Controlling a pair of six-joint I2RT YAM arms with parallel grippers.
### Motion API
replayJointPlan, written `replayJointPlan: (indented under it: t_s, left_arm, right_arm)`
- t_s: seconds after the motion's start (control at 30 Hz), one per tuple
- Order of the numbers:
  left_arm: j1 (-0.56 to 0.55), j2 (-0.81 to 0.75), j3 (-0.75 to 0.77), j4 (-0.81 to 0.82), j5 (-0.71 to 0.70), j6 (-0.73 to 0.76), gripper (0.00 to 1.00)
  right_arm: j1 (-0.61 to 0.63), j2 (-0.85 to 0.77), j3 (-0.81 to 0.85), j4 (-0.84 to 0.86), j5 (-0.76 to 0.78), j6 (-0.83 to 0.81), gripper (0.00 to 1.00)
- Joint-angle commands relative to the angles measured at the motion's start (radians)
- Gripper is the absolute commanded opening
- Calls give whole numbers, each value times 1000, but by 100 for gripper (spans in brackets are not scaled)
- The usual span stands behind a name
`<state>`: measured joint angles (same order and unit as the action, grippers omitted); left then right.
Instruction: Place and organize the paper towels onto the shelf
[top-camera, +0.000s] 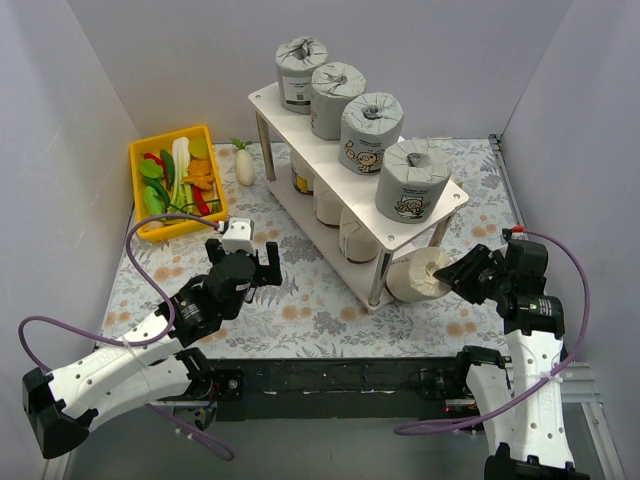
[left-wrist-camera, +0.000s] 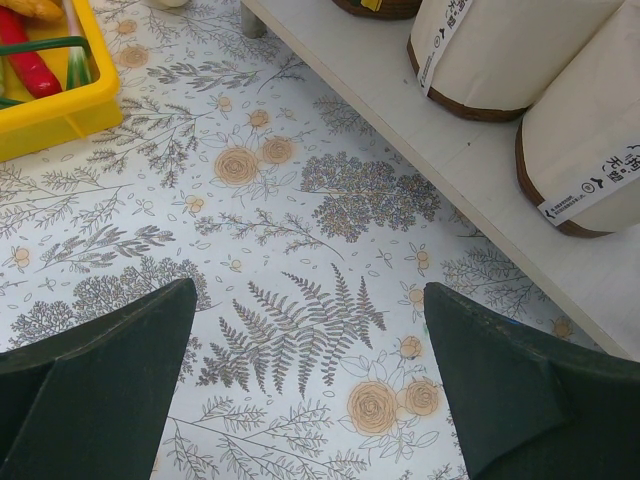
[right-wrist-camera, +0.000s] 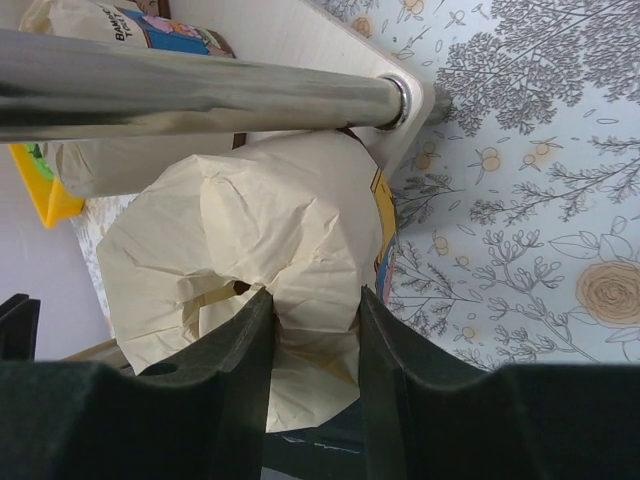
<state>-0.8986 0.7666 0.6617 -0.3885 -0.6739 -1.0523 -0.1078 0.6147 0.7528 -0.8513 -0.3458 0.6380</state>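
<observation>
Your left hand (top-camera: 243, 258) hovers spread and empty above the counter (top-camera: 300, 310). Your right hand (top-camera: 462, 275) pinches the twisted top of a cream roll (top-camera: 418, 276) tipped sideways at the shelf (top-camera: 265, 100)'s lower near end. It looks light and squashy, so grip the twist, not the body.

The upper board of the shelf (top-camera: 268, 100) hides most of 3 cream rolls (top-camera: 357, 243) on its lower tier; print on the 4 grey rolls (top-camera: 371, 130) is too small to read.
</observation>
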Motion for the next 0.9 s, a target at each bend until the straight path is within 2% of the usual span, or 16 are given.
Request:
replayJointPlan:
  t_s: [0.0, 0.07, 0.13, 0.23, 0.27, 0.37, 0.5, 0.57, 0.7, 0.83, 0.87]
  left_arm:
    - [4, -10, -4, 5, -21, 0, 98]
    - [6, -10, -5, 7, -19, 0, 98]
    - [4, -10, -5, 5, -19, 0, 98]
    - [4, -10, -5, 5, -21, 2, 98]
    - [4, -10, -7, 5, -23, 2, 98]
    - [4, -13, -5, 0, -27, 0, 98]
    - [4, -23, -10, 7, -27, -3, 98]
    - [4, -23, -11, 7, -26, -2, 98]
    - [4, -15, -11, 13, -13, 2, 98]
    - [4, -6, -7, 14, -3, 2, 98]
    - [4, -7, -7, 13, 2, 2, 98]
  right_arm:
    - [49, -4, -23, 161, -13, 115, 32]
    - [106, 5, -33, 193, 13, 143, 33]
    - [216, 22, -47, 257, 56, 205, 36]
    - [340, 56, -64, 317, 134, 271, 48]
    - [362, 66, -56, 330, 155, 270, 55]
    - [413, 102, -3, 284, 244, 243, 59]
    - [416, 79, 54, 190, 381, 242, 60]
    - [416, 56, 49, 179, 395, 264, 59]
    - [416, -4, -15, 230, 309, 322, 52]
    - [416, -36, -41, 235, 297, 322, 50]
    - [416, -43, -40, 224, 298, 322, 46]
